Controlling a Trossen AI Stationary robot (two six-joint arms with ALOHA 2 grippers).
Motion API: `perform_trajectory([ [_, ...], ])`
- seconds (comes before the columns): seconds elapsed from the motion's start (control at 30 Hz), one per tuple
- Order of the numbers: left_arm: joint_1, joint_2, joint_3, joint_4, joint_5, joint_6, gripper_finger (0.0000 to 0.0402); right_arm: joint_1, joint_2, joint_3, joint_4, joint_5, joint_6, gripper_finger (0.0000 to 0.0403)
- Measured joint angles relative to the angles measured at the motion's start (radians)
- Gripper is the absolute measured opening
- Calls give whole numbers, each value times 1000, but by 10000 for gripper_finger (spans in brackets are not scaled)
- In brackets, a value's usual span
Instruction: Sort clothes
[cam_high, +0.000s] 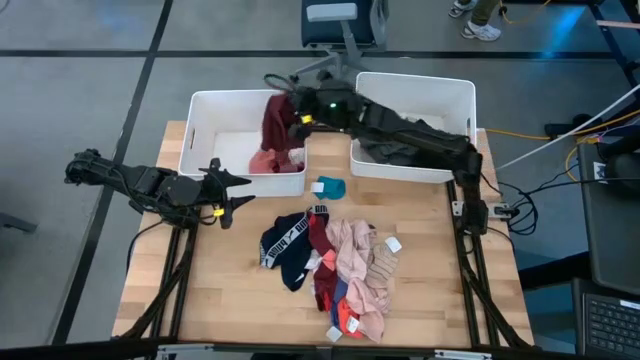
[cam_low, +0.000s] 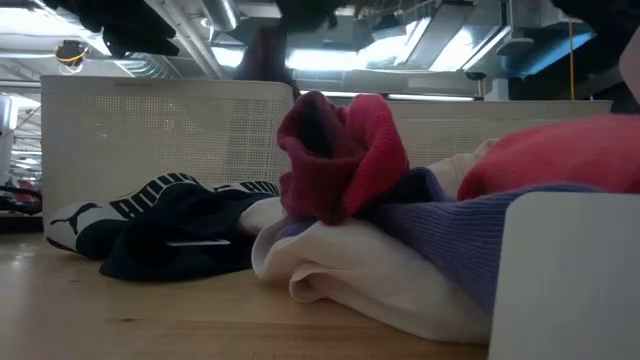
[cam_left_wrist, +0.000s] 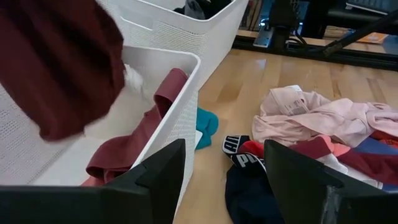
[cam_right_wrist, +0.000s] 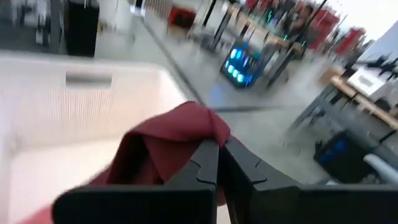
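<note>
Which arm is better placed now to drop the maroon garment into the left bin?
Right: its tool is shut on the maroon garment, hanging over the left bin. Left tool is open, empty.

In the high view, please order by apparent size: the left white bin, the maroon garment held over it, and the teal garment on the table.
1. Left white bin
2. Maroon garment, held by the right tool
3. Teal garment

High view looks straight down; low view skims the surface (cam_low: 120, 320); both share the clothes pile (cam_high: 335, 270)
</note>
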Motion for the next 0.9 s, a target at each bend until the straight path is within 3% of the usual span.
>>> perform_trajectory([
  [0.23,0,0,0,0,0,-6,208,3,41,0,-78,0,0,38],
  [0.47,0,0,0,0,0,-10,208,26,40,0,-91,-19,29,167],
  [0.57,0,0,0,0,0,-10,208,47,38,12,-108,32,20,223],
  [0.73,0,0,0,0,0,-14,208,100,36,95,-268,130,-60,278],
  [0.9,0,0,0,-1,0,-16,208,197,30,212,-566,120,-15,295],
])
